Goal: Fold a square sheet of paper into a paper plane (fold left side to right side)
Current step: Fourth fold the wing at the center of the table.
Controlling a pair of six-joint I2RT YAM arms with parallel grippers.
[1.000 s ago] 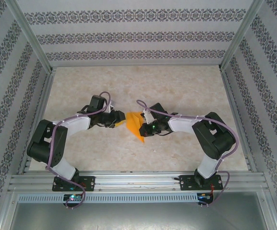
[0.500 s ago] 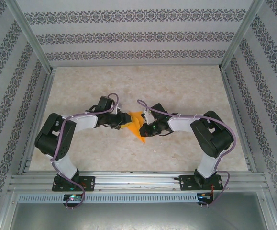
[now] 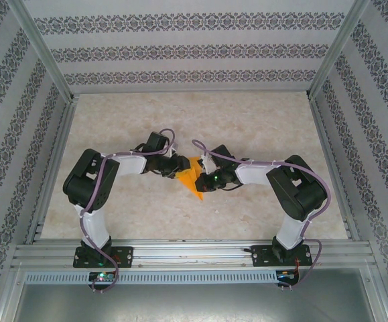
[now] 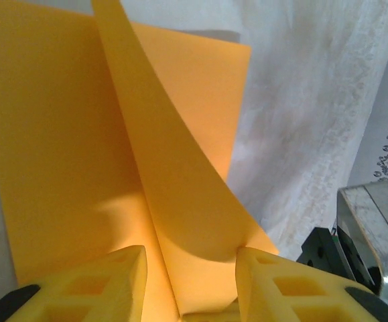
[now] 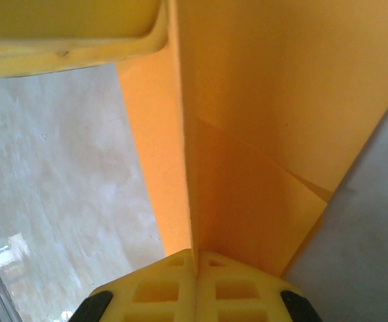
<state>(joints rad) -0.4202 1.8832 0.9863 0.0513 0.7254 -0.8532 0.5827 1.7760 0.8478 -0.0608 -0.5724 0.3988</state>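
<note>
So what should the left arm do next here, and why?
Probably close the left gripper on the raised flap of the square sheet of paper: its jaws stand apart with the flap curling up between them, while the right gripper is shut on the sheet, anchoring it.

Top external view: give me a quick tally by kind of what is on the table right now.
Orange paper sheet: 1
Grippers: 2 (left gripper, right gripper)
Total: 3
</note>
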